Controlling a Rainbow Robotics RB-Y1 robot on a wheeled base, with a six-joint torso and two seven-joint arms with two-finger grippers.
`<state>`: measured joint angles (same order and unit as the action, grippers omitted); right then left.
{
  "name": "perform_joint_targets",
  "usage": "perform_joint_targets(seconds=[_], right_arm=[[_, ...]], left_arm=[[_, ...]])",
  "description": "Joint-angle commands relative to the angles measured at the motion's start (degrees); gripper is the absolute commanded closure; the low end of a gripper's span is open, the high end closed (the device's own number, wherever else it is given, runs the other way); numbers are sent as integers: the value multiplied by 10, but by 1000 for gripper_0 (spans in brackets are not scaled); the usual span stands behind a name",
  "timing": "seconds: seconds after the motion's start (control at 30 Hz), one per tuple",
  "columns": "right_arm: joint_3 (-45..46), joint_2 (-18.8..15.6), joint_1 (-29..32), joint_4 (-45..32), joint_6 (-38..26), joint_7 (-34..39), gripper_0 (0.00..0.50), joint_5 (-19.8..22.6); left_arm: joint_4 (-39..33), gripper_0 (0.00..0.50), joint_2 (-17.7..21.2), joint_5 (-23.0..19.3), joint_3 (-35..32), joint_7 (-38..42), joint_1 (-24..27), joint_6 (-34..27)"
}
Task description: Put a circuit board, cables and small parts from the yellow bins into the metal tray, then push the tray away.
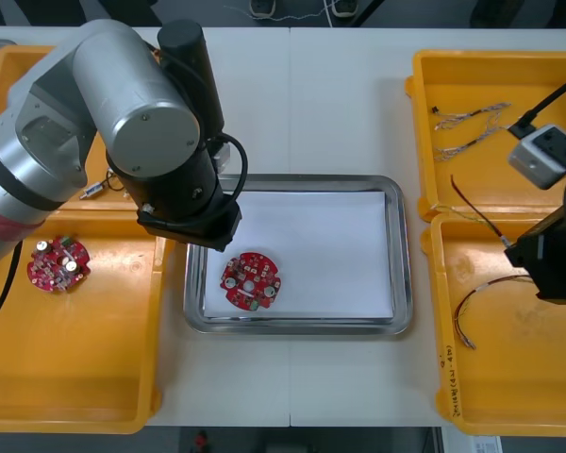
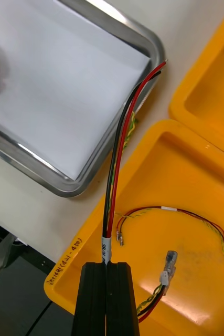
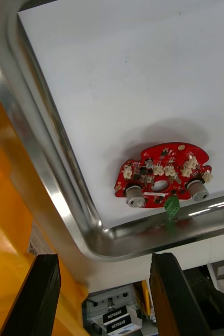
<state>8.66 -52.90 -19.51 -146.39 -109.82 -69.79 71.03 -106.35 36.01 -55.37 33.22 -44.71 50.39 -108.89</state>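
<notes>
left gripper (image 3: pixel 104 294) hangs over the tray (image 1: pixel 402 255) at its near left corner, fingers spread wide with nothing between them. board (image 1: pixel 251 280) lies flat inside the tray near that corner. right gripper (image 2: pixel 110 265) is above the near right bin (image 2: pixel 195 173), fingers pinched on a red and black cable (image 2: pixel 123 136). the cable's free end probably hangs clear of the tray.

Bright, even light from above. Glare streaks the rim of the tray (image 3: pixel 43 163) and pools in its corner. The board (image 3: pixel 164 176) throws a soft shadow on the tray's white inside.
</notes>
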Motion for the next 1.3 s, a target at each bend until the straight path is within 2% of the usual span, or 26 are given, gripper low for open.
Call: perform_joint_targets(seconds=[0.03,0.17,0.3,0.5,0.73,0.87,1.07,1.3], right_arm=[[-74,-21,-54,-14,-2,-34,500,3],[-130,-21,-84,-14,-2,-45,500,-13],[-197,-10,-116,-14,-2,-59,500,-47],[-276,39,-155,-7,-2,-72,500,-113],[-345,115,-190,30,-2,-97,500,-187],[-380,141,-195,49,-2,-150,500,-242],[-424,161,-195,79,-1,-220,500,-307],[-484,184,-195,125,43,-277,500,-394]], left_arm=[[-18,0,27,-30,-32,-38,50,-11],[-18,0,33,-40,-55,-46,55,-11],[0,0,43,-48,-87,-91,55,-11],[48,0,61,-49,-124,-159,58,-11],[120,0,85,-27,-140,-224,69,-11],[151,0,85,2,-152,-260,69,-11],[199,0,88,5,-177,-323,74,-11],[267,0,89,25,-184,-415,81,-11]])
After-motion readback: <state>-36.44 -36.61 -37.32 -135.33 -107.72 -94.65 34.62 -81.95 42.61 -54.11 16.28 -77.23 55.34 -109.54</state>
